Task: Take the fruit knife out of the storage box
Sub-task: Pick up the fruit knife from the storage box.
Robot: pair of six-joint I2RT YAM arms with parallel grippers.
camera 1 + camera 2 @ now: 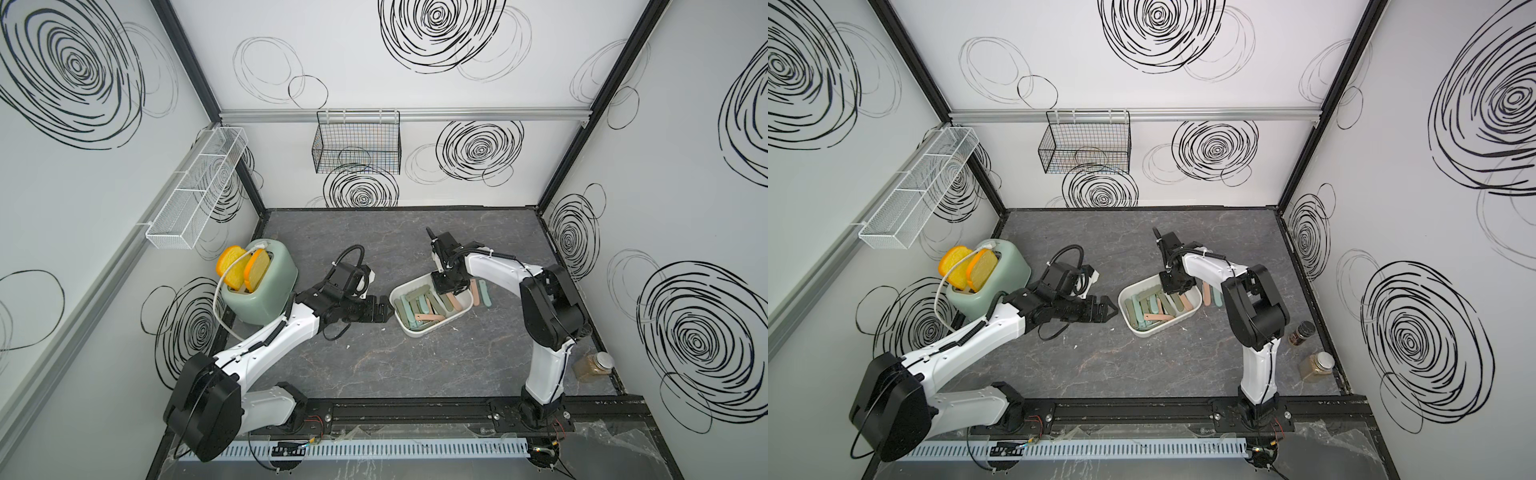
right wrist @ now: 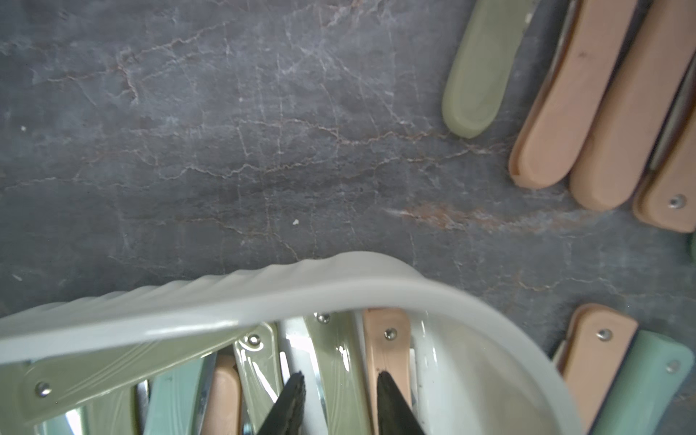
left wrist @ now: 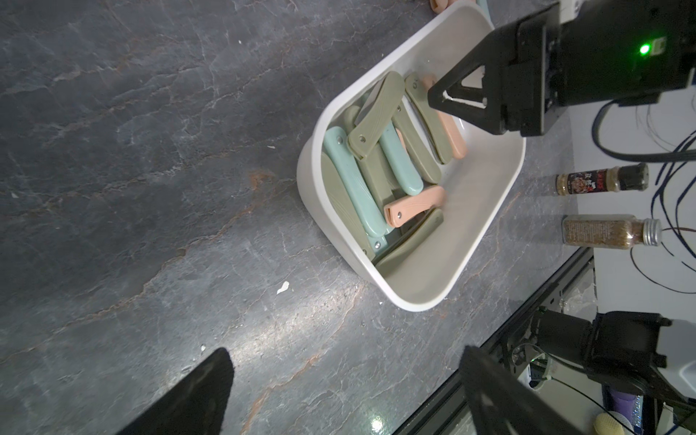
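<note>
Overhead, in both top views, the storage box (image 1: 409,287) sits right of centre on the grey table (image 1: 374,374), with its long axis running from near-left to far-right. Folded fruit knives (image 1: 409,311) crowd its left and far parts. Most lie crosswise to that axis, while a pink one (image 1: 430,318) by the near wall lies roughly left to right. More folded knives (image 1: 483,293) rest on the table just beyond the box's right end.

The right arm stands up from the near rail, with its elbow high and its forearm reaching left and far. Its wrist is bent steeply down, so the right gripper (image 1: 442,289) points into the far-right part of the box. Its tips are hidden from this angle. The left arm stretches low across the table from the near-left. The left gripper (image 1: 1112,308) points right, jaws spread wide and empty, just beside the box's left end.

From the left wrist, one black finger (image 3: 470,115) of the right gripper hangs over an olive handle and a pink handle lying side by side in the box.

From the right wrist, the two fingertips (image 2: 293,399) stand partly apart, astride an olive fruit knife (image 2: 341,357) whose rivet end points toward the box's rim. Whether they pinch it cannot be told.
</note>
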